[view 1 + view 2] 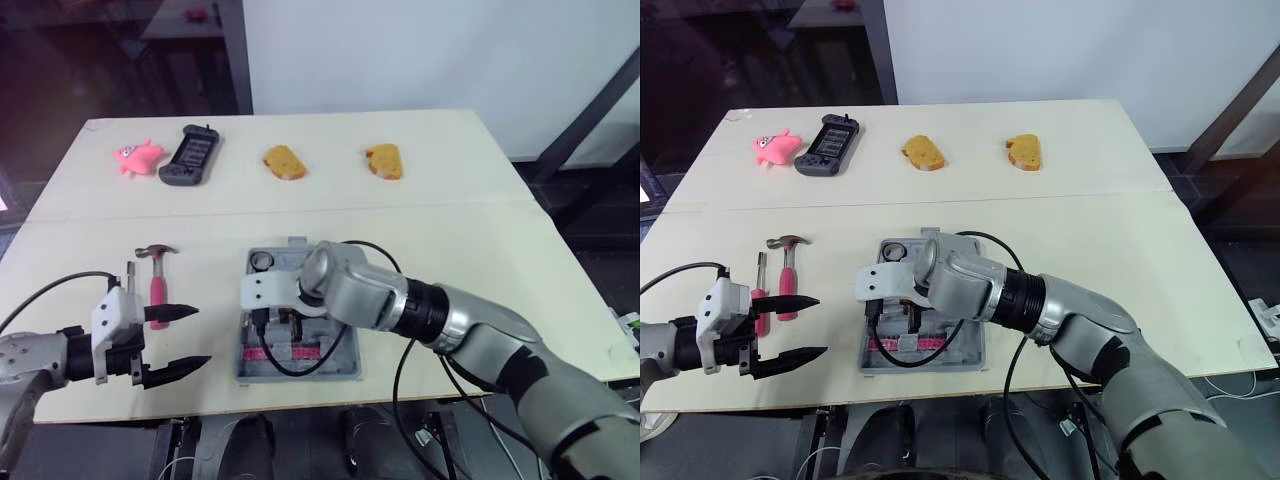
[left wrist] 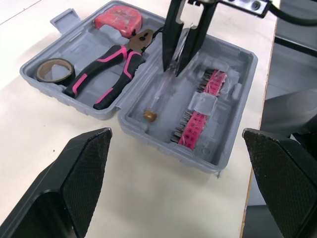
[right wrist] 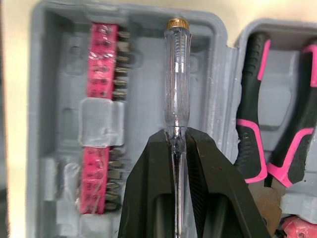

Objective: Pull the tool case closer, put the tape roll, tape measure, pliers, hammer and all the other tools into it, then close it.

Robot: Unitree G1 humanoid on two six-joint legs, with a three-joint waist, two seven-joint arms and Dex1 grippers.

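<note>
The right gripper (image 3: 177,139), clenched on the clear-handled screwdriver (image 3: 177,79), aligns its long axis parallel to the bit strip (image 3: 101,64), apparently low inside the tool case (image 3: 49,29); the left gripper (image 1: 203,335) waits released at the tabletop's front-left corner.

1. The tool case (image 1: 300,372) lies open on the table (image 1: 500,250), near the front edge.
2. Its far half holds, left to right, the tape roll (image 2: 55,71), pliers (image 2: 111,69) and tape measure (image 2: 115,20).
3. Its near half holds the screwdriver (image 3: 177,84) by the hinge, with the bit rack (image 2: 200,106) in front. The right gripper (image 3: 177,136) is over this half, clamped on the screwdriver.
4. Left of the case lie the hammer (image 1: 157,275) and, further left, a second screwdriver (image 1: 760,275).
5. The left gripper (image 1: 202,336) hangs just before them, fingers (image 1: 180,367) apart.
6. Along the far side, left to right: toy (image 1: 137,157), game controller (image 1: 191,155), bread slice (image 1: 284,162), second bread slice (image 1: 385,161).
</note>
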